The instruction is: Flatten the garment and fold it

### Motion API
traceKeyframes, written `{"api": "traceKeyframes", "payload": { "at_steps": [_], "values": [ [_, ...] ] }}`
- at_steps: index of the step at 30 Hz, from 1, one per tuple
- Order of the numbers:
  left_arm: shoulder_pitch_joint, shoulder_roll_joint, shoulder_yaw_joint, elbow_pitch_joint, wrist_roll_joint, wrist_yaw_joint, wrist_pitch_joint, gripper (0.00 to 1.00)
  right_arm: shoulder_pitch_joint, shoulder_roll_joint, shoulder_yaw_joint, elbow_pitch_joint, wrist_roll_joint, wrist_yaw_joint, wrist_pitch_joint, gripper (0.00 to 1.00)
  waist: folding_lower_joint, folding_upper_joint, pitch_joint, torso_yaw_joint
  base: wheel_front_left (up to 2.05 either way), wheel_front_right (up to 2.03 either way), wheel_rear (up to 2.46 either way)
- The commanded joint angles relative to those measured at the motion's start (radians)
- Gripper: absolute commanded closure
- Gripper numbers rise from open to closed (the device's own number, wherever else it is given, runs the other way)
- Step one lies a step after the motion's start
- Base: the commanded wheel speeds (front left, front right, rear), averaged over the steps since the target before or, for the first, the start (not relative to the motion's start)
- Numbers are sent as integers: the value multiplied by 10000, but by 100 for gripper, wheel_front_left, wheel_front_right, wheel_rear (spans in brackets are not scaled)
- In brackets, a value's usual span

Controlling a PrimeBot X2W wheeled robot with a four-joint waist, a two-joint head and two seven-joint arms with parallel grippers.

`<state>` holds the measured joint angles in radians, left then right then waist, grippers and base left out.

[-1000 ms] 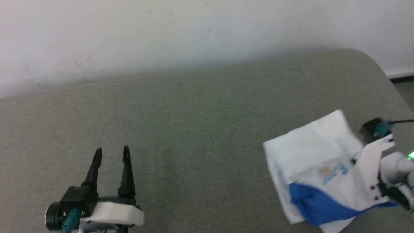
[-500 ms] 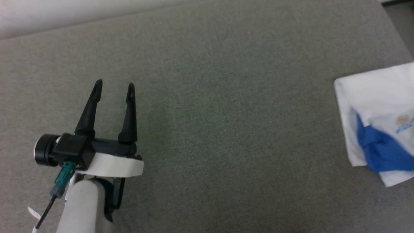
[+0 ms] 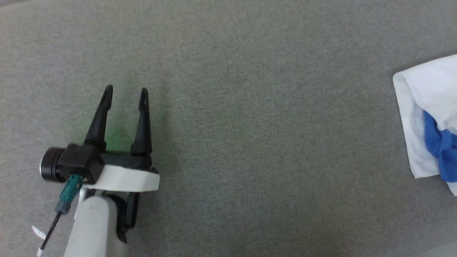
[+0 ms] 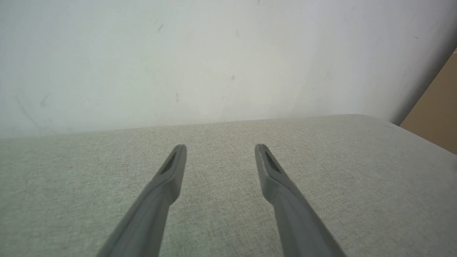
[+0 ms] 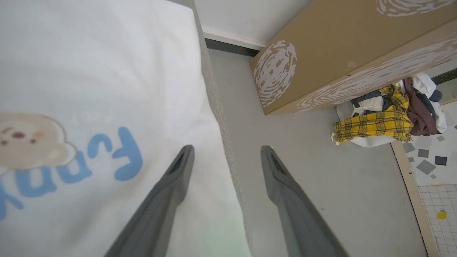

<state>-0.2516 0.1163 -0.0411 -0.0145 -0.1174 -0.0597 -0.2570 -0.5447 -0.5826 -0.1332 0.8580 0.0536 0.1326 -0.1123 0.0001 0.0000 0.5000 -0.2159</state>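
Note:
The garment [image 3: 425,107], white with a blue sleeve showing, lies folded at the right edge of the head view on the grey cushion [image 3: 250,125]. In the right wrist view its white front with a bear print and blue letters [image 5: 89,107] lies under my right gripper [image 5: 226,150], which is open and holds nothing; one finger hangs over the cloth, the other past the cushion's edge. My left gripper [image 3: 125,92] stands open and holds nothing over bare cushion at the left, far from the garment; its two fingers [image 4: 171,171] point toward the wall.
A white wall [image 4: 214,53] rises behind the cushion. Beside the cushion's right edge is grey floor [image 5: 303,160] with a long cardboard box [image 5: 339,46] and a pile of clothes [image 5: 385,117], one yellow plaid.
The head camera has tilted down, and the garment has been moved further right on the cushion. My right gripper, which was at the garment a second ago, has opened and let go of it.

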Motion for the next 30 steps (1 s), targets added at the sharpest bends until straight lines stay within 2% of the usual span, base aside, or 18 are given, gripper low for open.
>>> {"api": "traceKeyframes", "payload": {
  "at_steps": [1,6,14,20,25,30],
  "values": [
    [242,-74,101,56,-72,111,-44,0,299,148,-138,73,-246,-19,-261,0,-1,0,-837,106,0,0,0],
    [1012,-225,372,189,-195,307,-45,0,1149,440,-396,-579,-686,-19,-803,0,-1,0,-2032,178,0,0,0],
    [2183,-406,626,357,-302,567,-46,0,2770,1853,335,-3783,-131,-19,-300,0,-1,0,-3422,494,0,0,0],
    [2479,-439,687,665,-279,607,-46,0,3887,2965,1067,-5909,558,-19,479,0,-1,0,-3920,1149,0,0,0],
    [2716,-249,878,954,-185,657,-47,0,4424,3916,1500,-7018,882,-19,674,0,-1,0,-4186,1608,0,0,0],
    [2991,109,1224,1156,-267,667,-45,0,4839,4723,1473,-7764,983,-19,542,0,-1,0,-4347,1847,0,0,0]
  ]
}}
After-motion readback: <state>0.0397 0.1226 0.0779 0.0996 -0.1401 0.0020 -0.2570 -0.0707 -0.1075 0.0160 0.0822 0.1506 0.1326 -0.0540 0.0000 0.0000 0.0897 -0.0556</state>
